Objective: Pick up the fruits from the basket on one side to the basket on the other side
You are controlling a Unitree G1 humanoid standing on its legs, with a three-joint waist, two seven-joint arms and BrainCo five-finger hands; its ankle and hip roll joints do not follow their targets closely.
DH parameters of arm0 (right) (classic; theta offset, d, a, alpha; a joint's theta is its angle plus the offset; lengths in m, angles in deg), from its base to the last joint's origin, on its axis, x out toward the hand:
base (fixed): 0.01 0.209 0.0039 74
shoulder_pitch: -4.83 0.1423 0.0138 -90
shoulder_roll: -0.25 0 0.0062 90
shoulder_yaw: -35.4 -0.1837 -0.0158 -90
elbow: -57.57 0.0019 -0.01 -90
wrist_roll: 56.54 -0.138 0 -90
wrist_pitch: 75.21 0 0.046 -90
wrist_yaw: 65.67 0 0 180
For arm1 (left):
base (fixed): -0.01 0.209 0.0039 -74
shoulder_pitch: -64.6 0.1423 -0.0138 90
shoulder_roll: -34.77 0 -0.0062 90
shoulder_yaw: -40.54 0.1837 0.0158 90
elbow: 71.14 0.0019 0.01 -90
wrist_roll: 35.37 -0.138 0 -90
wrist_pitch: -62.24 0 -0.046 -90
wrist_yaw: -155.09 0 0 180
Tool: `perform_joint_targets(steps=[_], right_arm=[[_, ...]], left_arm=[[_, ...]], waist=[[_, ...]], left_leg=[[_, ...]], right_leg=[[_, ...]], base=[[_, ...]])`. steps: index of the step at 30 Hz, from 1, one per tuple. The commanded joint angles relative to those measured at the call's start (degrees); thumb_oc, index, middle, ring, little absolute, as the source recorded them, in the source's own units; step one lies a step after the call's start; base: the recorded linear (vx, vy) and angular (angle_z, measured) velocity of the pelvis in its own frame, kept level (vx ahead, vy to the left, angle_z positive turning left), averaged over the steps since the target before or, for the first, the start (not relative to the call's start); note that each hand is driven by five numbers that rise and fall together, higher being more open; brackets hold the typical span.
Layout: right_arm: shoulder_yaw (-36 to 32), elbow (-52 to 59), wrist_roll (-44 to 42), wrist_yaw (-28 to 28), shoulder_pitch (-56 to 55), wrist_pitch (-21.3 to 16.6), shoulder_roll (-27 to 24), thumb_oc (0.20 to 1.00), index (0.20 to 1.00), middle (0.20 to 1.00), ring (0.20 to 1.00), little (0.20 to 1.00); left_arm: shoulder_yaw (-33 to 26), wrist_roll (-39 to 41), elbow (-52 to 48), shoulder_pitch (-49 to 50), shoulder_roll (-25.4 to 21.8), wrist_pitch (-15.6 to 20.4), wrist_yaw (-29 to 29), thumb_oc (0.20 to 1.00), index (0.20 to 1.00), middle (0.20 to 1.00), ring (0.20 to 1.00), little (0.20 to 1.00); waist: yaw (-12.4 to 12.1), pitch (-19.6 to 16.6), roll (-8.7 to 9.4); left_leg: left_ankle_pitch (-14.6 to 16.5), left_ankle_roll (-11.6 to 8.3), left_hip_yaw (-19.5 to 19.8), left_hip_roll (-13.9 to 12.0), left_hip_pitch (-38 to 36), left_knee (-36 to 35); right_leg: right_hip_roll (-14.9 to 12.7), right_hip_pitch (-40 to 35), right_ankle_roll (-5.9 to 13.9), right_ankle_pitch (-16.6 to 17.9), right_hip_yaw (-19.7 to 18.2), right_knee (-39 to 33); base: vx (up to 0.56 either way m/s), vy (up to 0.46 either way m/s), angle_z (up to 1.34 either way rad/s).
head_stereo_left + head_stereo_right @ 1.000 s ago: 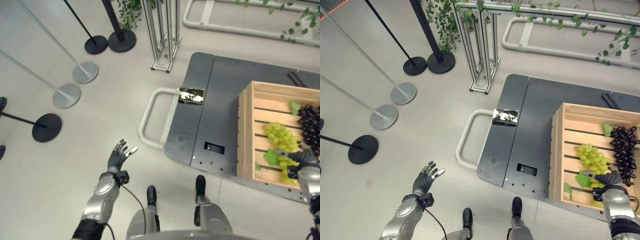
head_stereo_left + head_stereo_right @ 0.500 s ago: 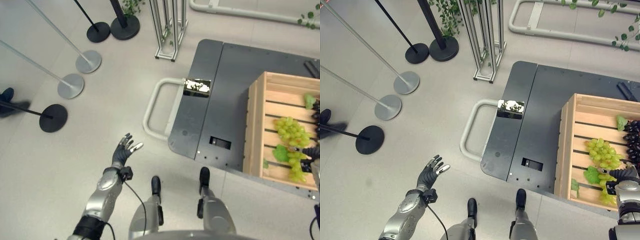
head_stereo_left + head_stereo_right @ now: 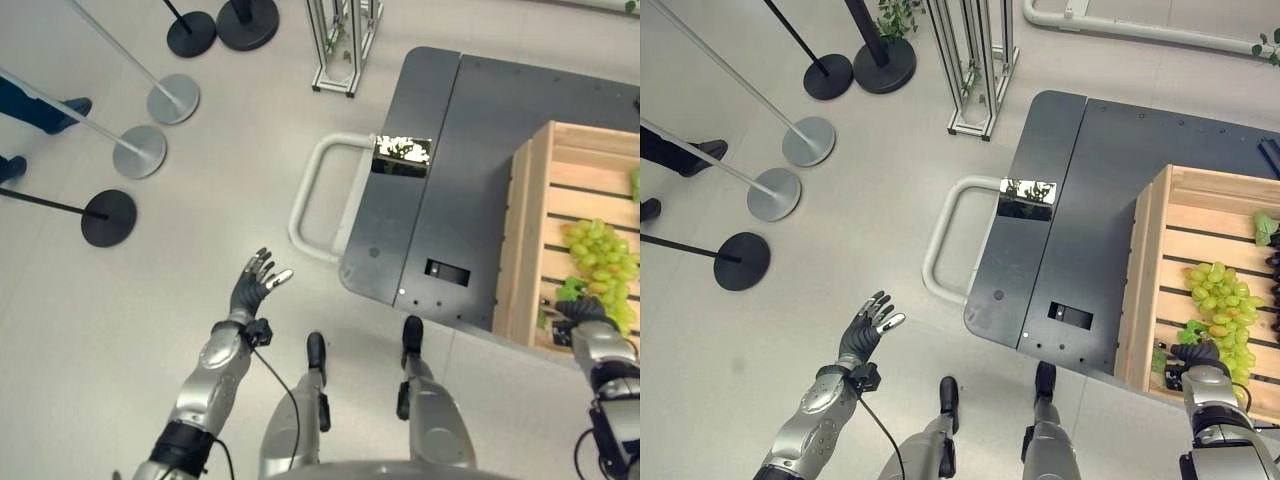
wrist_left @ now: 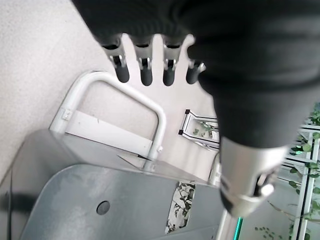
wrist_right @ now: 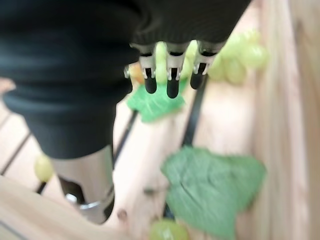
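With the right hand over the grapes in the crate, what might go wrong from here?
The right hand sits open over the green grapes near the wooden crate wall; its fingers may catch only a leaf, or pull loose grapes off the bunch. The crate's near wall could also snag the wrist on lifting.

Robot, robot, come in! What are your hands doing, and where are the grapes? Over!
Left hand open, idle over the floor. Right hand open above the wooden crate, holding nothing. Green grapes lying in the crate. Nothing in the way.

Indoor exhibition hall, barrier stanchions (image 3: pixel 807 140), platform trolley (image 3: pixel 1060 240)
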State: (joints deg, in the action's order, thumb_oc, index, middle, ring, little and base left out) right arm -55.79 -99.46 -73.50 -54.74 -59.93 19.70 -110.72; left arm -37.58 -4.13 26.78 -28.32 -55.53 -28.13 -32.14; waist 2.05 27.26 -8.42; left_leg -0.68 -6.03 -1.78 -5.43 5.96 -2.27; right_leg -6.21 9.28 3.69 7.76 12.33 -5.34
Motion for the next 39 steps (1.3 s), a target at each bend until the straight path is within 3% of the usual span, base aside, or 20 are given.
perform_joint_targets(steps=[1,11,24,27,29,31,32,34,36,39], right_arm=[[5.4,-3.9,-0.5,0.7,3.3,-0.1,2.0,1.000,1.000,1.000,1.000,1.000],[5.0,-3.3,0.2,1.9,4.3,-0.3,0.3,1.000,1.000,1.000,1.000,1.000],[-5.3,26.6,0.7,4.6,-12.3,-3.4,1.4,1.000,1.000,1.000,1.000,1.000],[-7.2,31.5,0.5,4.6,-15.1,-3.9,3.0,1.000,1.000,1.000,1.000,1.000],[-8.5,35.4,0.2,4.4,-17.2,-4.9,4.0,1.000,1.000,1.000,1.000,1.000],[-9.1,38.1,0.3,3.3,-18.5,-4.9,4.4,1.000,1.000,1.000,1.000,1.000],[-9.2,38.2,0.3,3.3,-18.6,-4.9,4.5,1.000,1.000,1.000,1.000,1.000],[-8.4,39.3,0.4,2.0,-18.4,-5.3,6.0,1.000,1.000,1.000,1.000,1.000],[-8.1,40.8,0.5,1.1,-18.8,-5.3,6.8,1.000,1.000,1.000,1.000,1.000],[-7.6,41.6,0.5,1.2,-19.3,-5.3,8.3,1.000,1.000,1.000,1.000,1.000]], left_arm=[[2.2,1.6,-2.6,-1.8,0.5,3.2,-0.2,1.000,1.000,1.000,1.000,1.000],[1.5,1.5,-3.6,-1.9,0.1,3.9,-0.7,1.000,1.000,1.000,1.000,1.000],[-4.0,-0.4,-0.8,-1.9,0.1,3.0,-1.5,1.000,1.000,1.000,1.000,1.000],[-4.8,-0.6,-0.5,-1.6,-0.2,2.6,-1.3,1.000,1.000,1.000,1.000,1.000],[-5.3,-1.0,0.1,-1.8,-0.5,2.0,-0.7,1.000,1.000,1.000,1.000,1.000],[-5.1,-1.4,0.4,-1.6,-0.2,1.8,0.2,1.000,1.000,1.000,1.000,1.000],[-5.1,-1.4,0.4,-1.6,-0.2,1.8,0.2,1.000,1.000,1.000,1.000,1.000],[-5.0,-1.9,0.9,-1.7,0.2,1.8,0.9,1.000,1.000,1.000,1.000,1.000],[-5.0,-2.6,1.1,-1.2,0.1,1.5,1.3,1.000,1.000,1.000,1.000,1.000],[-4.9,-2.8,1.0,-0.5,-0.4,1.3,1.4,1.000,1.000,1.000,1.000,1.000]], waist=[[-0.9,0.2,1.89],[-0.9,1.7,1.64],[1.7,0.5,5.92],[1.7,-0.3,7.25],[1.2,-0.7,9.18],[1.3,-1.2,10.04],[1.3,-1.2,10.08],[1.0,-2.7,11.19],[1.3,-4.5,11.48],[1.3,-6.0,12.04]], left_leg=[[-2.9,-0.88,1.0,1.6,6.6,1.2],[-3.3,-0.79,0.4,2.0,7.9,1.2],[-2.8,-1.56,0.0,-0.1,6.8,1.9],[-2.5,-2.05,0.6,-1.2,6.5,2.8],[-3.0,-3.09,2.1,-2.4,7.0,4.3],[1.0,-1.79,4.3,0.8,6.3,7.1],[0.8,-1.66,4.4,0.9,6.6,7.3],[6.1,3.00,7.5,10.9,6.2,9.1],[6.5,4.22,6.4,11.2,5.4,9.1],[5.0,4.35,5.9,9.8,3.2,6.4]], right_leg=[[-2.2,-1.3,3.33,-13.4,2.2,4.8],[-2.6,0.6,3.49,-12.7,1.8,5.2],[-1.0,-0.4,2.79,-13.7,1.7,5.4],[0.3,-1.4,2.30,-14.1,1.7,5.1],[1.2,-2.2,1.81,-14.7,2.1,4.9],[0.6,-2.6,1.73,-14.6,2.5,5.2],[0.4,-2.5,1.81,-14.4,2.6,5.1],[0.9,-1.7,1.27,-13.7,0.8,6.9],[1.7,-1.3,1.74,-13.9,-0.4,8.2],[2.0,-1.2,2.83,-13.9,-0.5,10.3]], base=[[-0.05,0.018,0.00],[-0.02,0.009,0.00],[-0.01,-0.036,-0.03],[-0.02,-0.130,0.00],[-0.03,-0.156,-0.01],[-0.02,-0.035,0.05],[-0.01,0.002,0.10],[-0.02,0.037,0.01],[0.04,0.107,-0.36],[0.07,0.091,-0.17]])
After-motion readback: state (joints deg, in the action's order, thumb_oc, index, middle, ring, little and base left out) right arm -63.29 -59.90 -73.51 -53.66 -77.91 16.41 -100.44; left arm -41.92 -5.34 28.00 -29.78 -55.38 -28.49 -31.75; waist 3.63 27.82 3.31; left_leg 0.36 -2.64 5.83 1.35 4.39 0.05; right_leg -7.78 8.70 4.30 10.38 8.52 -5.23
